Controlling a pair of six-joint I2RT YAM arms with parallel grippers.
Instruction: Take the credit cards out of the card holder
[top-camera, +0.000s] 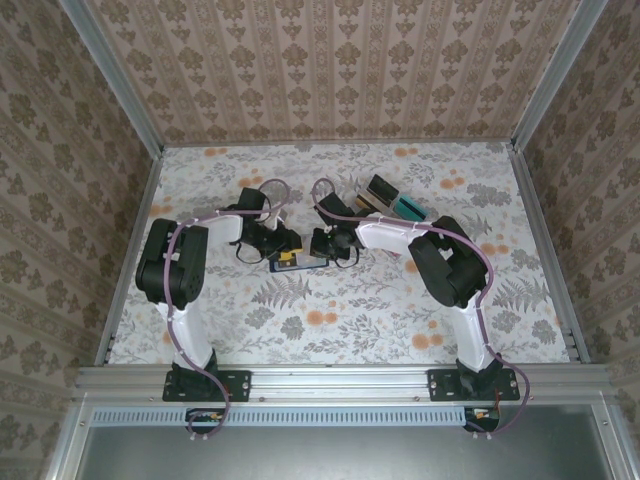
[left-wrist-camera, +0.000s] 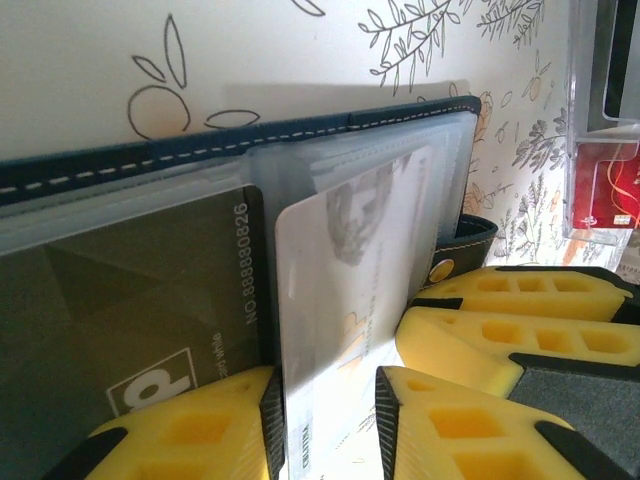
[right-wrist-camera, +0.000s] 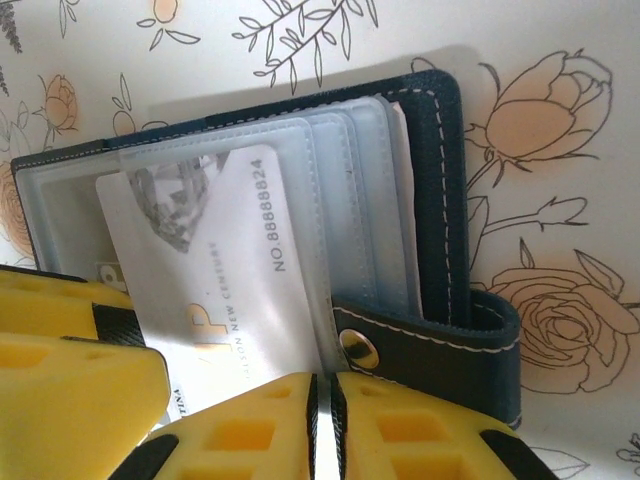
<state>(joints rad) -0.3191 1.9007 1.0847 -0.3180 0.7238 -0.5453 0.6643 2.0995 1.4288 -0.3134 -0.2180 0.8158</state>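
Open card holder (top-camera: 300, 262) on counter (top-camera: 350, 315), pale card (right-wrist-camera: 230, 270) jutting out of its clear sleeve (right-wrist-camera: 350, 180), my left gripper (left-wrist-camera: 328, 385) narrow astride that card, grip unclear, my right gripper (right-wrist-camera: 322, 390) closed to a slit beside its snap tab (right-wrist-camera: 430, 345), bare counter beyond its far stitched edge

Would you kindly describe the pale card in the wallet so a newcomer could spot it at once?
In the middle of the floral table lies the open navy card holder. The white card pokes out of a clear sleeve beside the snap tab. Unlike the dark olive card next to it, it is white with a grey picture.
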